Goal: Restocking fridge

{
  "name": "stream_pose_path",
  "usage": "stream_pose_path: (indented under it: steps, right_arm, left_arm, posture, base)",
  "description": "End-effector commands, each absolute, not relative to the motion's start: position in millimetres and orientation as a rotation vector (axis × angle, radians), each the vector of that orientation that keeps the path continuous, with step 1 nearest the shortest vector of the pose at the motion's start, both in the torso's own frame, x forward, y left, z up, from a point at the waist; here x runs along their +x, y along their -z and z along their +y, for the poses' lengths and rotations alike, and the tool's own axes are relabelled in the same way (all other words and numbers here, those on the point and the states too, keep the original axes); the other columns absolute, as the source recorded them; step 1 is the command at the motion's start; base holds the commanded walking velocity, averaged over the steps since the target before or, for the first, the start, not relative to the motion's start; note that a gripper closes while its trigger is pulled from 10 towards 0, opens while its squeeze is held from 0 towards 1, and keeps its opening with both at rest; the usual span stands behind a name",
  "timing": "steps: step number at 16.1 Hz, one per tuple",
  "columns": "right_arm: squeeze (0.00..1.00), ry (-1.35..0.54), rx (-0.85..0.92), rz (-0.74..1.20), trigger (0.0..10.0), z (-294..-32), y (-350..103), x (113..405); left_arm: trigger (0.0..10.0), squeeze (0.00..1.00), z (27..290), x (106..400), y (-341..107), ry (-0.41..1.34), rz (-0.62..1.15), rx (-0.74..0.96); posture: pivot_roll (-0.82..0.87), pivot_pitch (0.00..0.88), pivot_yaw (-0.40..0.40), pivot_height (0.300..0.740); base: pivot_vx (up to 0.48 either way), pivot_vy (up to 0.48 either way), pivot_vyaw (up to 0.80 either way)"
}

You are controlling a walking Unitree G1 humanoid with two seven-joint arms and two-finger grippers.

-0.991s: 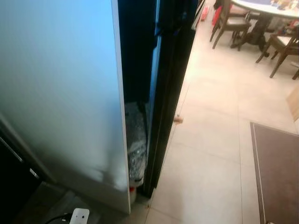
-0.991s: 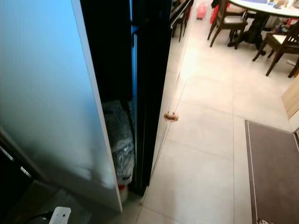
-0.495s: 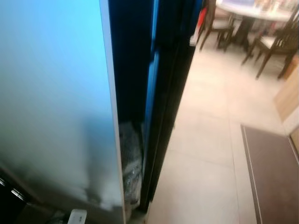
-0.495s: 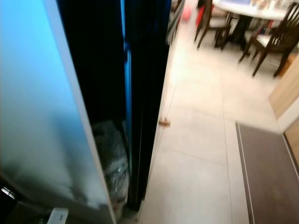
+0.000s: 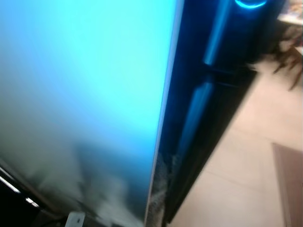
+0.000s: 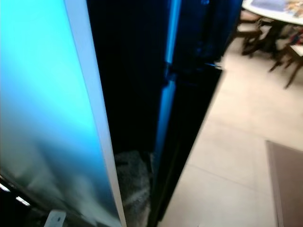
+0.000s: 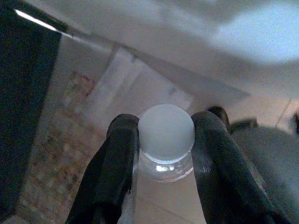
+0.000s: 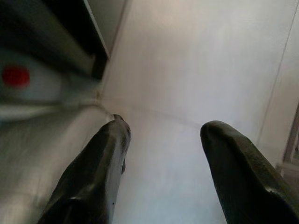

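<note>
1. The left gripper (image 7: 163, 135) is clamped on a bottle (image 7: 166, 140): its two black, rounded fingers (image 7: 119, 158) press against either side of a smooth white screw cap (image 7: 166, 131) with a ridged lower edge. The bottle's shoulder below the cap is clear plastic. Behind it lie pale tiled floor and a grey wall, both out of focus.

2. At the far left of the head views stands a flat, smooth panel (image 6: 42, 94), glowing light blue above and fading to grey near the bottom. Its thin white edge (image 6: 97, 123) runs from top to bottom at a slant.

3. Just beside that edge is a dark gap, and low in it sits a crinkled, silvery, plastic-wrapped bundle (image 6: 132, 184); the blur hides what it holds.

4. Next comes the fridge (image 6: 189, 94), tall, glossy and black, with a bright blue reflection along its side and a horizontal seam partway up.

5. Beyond the fridge the floor (image 6: 232, 156) is pale beige tile with faint joints. A dark brown mat (image 6: 286, 184) lies at the right edge.

6. At the top right are a round, light-topped table (image 6: 274, 9) and dark wooden chairs (image 6: 291, 56), blurred.

7. The right gripper (image 8: 163, 140) hangs with its two black fingers (image 8: 100, 163) spread apart and nothing between them, above pale tile.
</note>
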State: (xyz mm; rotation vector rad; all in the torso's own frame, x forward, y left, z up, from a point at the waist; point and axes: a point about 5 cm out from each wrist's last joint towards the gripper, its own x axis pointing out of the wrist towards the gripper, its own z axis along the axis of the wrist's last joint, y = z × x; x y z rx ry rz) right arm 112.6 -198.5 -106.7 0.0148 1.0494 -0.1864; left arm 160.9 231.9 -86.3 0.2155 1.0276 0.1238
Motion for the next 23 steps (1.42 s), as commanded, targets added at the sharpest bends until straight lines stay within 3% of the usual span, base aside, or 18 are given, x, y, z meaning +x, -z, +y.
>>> stream_pose_path:
  steps: [1, 2, 4, 23]
  right_arm:
    - [0.00, 0.281, 0.018, 0.958, 10.0, -214.2, 99.3, 121.3]
    - [0.00, 0.355, 0.018, 0.827, 10.0, -228.9, 86.5, 140.5]
    - [0.00, 0.359, 0.017, 0.753, 10.0, -231.5, 80.1, 147.8]
    - [0.00, 0.329, 0.002, 0.803, 10.0, -227.3, 85.9, 139.9]
  left_arm:
    - [10.0, 0.00, 223.5, 156.4, 90.1, -0.095, 1.046, 0.212]
    - [10.0, 0.00, 224.0, 156.5, 90.0, -0.091, 1.047, 0.215]
    - [10.0, 0.00, 224.1, 156.6, 89.9, -0.085, 1.047, 0.219]
    - [10.0, 0.00, 222.8, 157.1, 90.0, -0.077, 1.047, 0.218]
  posture:
    - [-0.15, 0.000, -0.011, 0.740]
    - [-0.16, 0.000, -0.009, 0.740]
    - [-0.18, 0.000, -0.007, 0.740]
    - [-0.17, 0.000, -0.012, 0.740]
  base:
    - [0.000, 0.000, 0.00]
    - [0.000, 0.000, 0.00]
    - [0.000, 0.000, 0.00]
    - [0.000, 0.000, 0.00]
